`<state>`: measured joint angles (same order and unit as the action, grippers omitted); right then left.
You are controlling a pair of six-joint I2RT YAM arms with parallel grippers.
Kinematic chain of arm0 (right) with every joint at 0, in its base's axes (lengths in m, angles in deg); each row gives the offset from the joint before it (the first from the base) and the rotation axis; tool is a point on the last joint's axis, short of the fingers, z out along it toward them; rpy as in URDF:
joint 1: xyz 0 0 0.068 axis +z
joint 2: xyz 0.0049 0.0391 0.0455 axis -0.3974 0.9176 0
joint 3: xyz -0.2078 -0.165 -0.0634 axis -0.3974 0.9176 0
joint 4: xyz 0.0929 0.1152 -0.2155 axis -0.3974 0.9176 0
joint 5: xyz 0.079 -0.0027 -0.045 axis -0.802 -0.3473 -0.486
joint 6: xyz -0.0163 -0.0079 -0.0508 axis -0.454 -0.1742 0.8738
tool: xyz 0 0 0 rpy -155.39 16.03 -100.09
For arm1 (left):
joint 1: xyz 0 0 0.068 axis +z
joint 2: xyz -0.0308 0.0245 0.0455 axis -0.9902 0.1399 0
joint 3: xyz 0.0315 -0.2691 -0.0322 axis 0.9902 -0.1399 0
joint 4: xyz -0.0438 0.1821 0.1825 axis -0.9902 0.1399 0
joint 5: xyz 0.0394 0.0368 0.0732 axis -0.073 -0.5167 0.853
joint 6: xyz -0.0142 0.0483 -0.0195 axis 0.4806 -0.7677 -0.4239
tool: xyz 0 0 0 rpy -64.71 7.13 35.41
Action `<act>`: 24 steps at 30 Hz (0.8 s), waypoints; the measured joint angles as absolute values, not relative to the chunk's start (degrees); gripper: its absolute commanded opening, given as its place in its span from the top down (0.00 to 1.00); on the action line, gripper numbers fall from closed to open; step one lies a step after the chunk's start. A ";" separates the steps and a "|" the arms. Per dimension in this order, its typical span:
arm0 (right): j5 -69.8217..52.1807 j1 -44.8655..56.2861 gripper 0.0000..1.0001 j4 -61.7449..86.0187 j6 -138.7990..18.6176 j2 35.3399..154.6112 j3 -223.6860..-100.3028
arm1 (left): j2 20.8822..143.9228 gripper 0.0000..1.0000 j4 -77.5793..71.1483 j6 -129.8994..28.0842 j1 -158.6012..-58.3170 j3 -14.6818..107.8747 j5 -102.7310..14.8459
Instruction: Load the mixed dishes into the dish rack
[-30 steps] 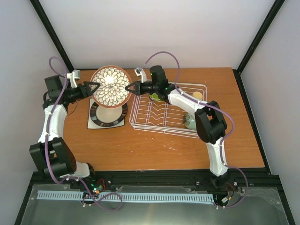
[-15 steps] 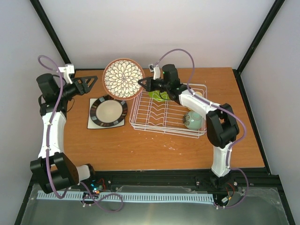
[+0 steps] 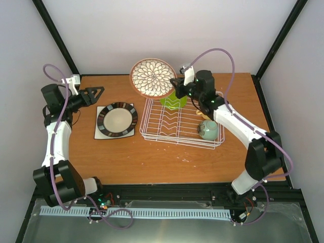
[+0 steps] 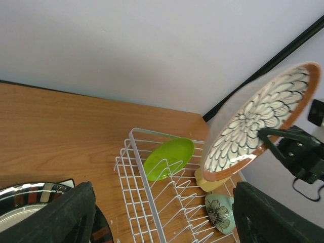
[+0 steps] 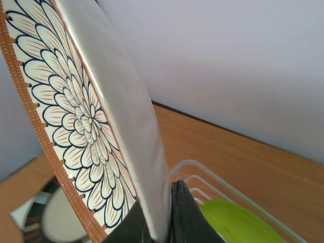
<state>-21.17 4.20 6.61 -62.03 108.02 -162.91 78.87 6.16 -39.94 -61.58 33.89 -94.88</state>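
My right gripper is shut on the rim of the petal-patterned plate and holds it in the air over the far left corner of the white wire dish rack; its rim sits pinched between my fingers in the right wrist view. The lime-green small plate stands in the rack's far dividers. The pale mint bowl lies in the rack's right side, and the pale yellow mug sits behind it. My left gripper is open and empty, left of the rack. The dark-rimmed cream plate lies on the white square plate.
The black frame posts rise at the table's far corners. The table's far edge meets the white wall just behind the rack.
My left gripper has stayed open and risen a little. My right gripper has carried the petal-patterned plate right and up, from over the stacked plates to over the rack's far left corner.
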 measured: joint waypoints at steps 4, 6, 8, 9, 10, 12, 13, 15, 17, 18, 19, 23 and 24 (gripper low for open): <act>-14.89 3.81 0.97 6.11 -54.86 101.60 -156.71 | 79.27 0.25 6.44 -40.73 -61.05 33.15 -94.60; -12.36 3.65 0.97 5.72 -51.67 99.67 -154.54 | 79.38 0.26 6.44 -40.99 -60.92 32.91 -94.60; -9.93 3.63 0.97 5.28 -48.65 98.34 -152.71 | 79.55 0.26 6.44 -41.08 -60.77 32.67 -94.60; -8.71 3.61 0.97 4.97 -46.95 97.81 -151.88 | 79.59 0.26 6.44 -41.12 -60.73 32.56 -94.60; -7.46 3.61 0.97 4.56 -45.44 97.40 -151.05 | 79.62 0.26 6.42 -41.19 -60.68 32.36 -94.55; -5.30 3.61 0.97 3.60 -42.62 96.72 -149.45 | 79.62 0.26 6.44 -41.23 -60.68 31.94 -94.57; -4.40 3.61 0.97 3.20 -41.20 96.55 -148.86 | 79.62 0.26 6.42 -41.25 -60.68 31.73 -94.53; -2.90 3.54 0.97 2.72 -38.71 96.52 -148.38 | 79.62 0.26 6.42 -41.32 -60.64 31.22 -94.44; -1.67 3.54 0.97 2.46 -36.28 96.52 -148.27 | 79.62 0.26 6.44 -41.43 -60.57 30.81 -94.33; -1.26 3.54 0.97 2.07 -35.23 96.52 -148.27 | 79.62 0.26 6.44 -41.47 -60.57 30.63 -94.31; -0.93 3.57 0.97 1.74 -34.42 96.55 -148.27 | 79.62 0.26 6.44 -41.52 -60.57 30.57 -94.29; 0.03 3.54 0.97 0.27 -31.34 96.55 -148.20 | 79.62 0.27 6.44 -41.67 -60.55 30.15 -94.16; 0.19 3.54 0.97 0.08 -30.62 96.55 -148.16 | 79.62 0.27 6.44 -41.69 -60.53 30.09 -94.14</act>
<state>0.19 3.54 0.08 -30.62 96.55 -148.16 79.62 6.44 -41.69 -60.53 30.09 -94.14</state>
